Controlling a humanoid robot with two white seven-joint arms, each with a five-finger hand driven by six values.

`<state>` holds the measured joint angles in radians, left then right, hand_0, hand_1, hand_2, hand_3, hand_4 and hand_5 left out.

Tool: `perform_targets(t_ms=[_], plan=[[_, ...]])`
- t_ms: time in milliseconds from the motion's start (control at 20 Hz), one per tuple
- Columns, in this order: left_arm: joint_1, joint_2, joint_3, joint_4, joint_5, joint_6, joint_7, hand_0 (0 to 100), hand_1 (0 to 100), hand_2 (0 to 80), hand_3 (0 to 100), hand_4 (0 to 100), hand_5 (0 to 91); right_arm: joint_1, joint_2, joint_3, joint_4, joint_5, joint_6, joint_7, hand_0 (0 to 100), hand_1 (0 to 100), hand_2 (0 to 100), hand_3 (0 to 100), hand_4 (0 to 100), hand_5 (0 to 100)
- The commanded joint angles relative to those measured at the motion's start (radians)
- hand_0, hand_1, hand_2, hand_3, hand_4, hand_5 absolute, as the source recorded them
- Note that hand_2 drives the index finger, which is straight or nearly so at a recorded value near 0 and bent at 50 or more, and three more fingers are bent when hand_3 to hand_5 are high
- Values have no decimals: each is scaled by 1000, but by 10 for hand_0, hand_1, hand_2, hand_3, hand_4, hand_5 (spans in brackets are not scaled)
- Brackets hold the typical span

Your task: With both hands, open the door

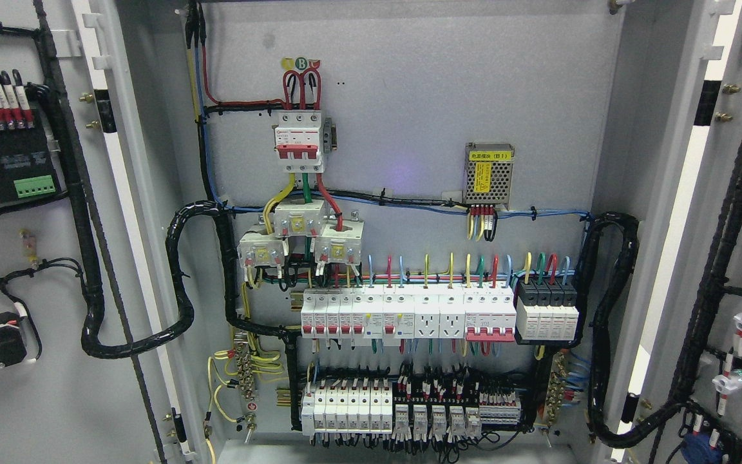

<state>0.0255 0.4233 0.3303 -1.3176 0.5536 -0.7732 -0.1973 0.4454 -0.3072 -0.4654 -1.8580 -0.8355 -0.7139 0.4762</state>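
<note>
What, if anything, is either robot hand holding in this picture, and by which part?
Nothing can be seen held: neither robot hand is in view. Both cabinet doors, the left door and the right door, stand swung open.

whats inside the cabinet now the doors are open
Inside the cabinet: a red three-pole breaker up top, a metal power supply at right, and two rows of white breakers with coloured wiring. Whatever lies behind the back panel is hidden. Neither hand shows.

Grey metal back panel [409,96] evenly lit, faint violet glow [403,175] at centre, bright white strips [686,212] at cabinet sides
</note>
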Motion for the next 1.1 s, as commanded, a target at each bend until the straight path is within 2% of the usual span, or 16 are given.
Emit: perform_targets(t_ms=[0, 200, 501, 551, 651, 802, 952, 1052], plan=[[96, -109, -137, -279, -21, -569, -2, 0, 0, 0, 0, 0, 0, 2, 5, -18, 20, -37, 1, -5, 385, 0, 0, 0, 0, 0], [155, -202, -207, -330, -167, -569, -2, 0, 0, 0, 0, 0, 0, 12, 5, -16, 19, -37, -1, -5, 385, 0, 0, 0, 0, 0], [227, -310, -306, -330, -310, -567, -1, 0, 0, 0, 0, 0, 0, 41, -13, 45, -18, -36, -13, 1, 385, 0, 0, 0, 0, 0], [241, -322, -318, -328, -323, -569, -2, 0, 0, 0, 0, 0, 0, 39, -16, 59, -24, -36, -13, 1, 385, 0, 0, 0, 0, 0], [264, -331, -335, -328, -340, -569, -1, 0, 0, 0, 0, 0, 0, 39, -44, 85, -38, -36, -18, 1, 385, 0, 0, 0, 0, 0], [286, -342, -350, -328, -354, -569, -2, 0, 0, 0, 0, 0, 0, 30, -49, 126, -49, -36, -33, 1, 385, 0, 0, 0, 0, 0], [312, -348, -370, -319, -366, -569, -1, 0, 0, 0, 0, 0, 0, 24, -64, 130, -50, -34, -38, 1, 385, 0, 0, 0, 0, 0], [338, -351, -373, -315, -368, -569, -1, 0, 0, 0, 0, 0, 0, 18, -67, 151, -58, -34, -38, 2, 384, 0, 0, 0, 0, 0]])
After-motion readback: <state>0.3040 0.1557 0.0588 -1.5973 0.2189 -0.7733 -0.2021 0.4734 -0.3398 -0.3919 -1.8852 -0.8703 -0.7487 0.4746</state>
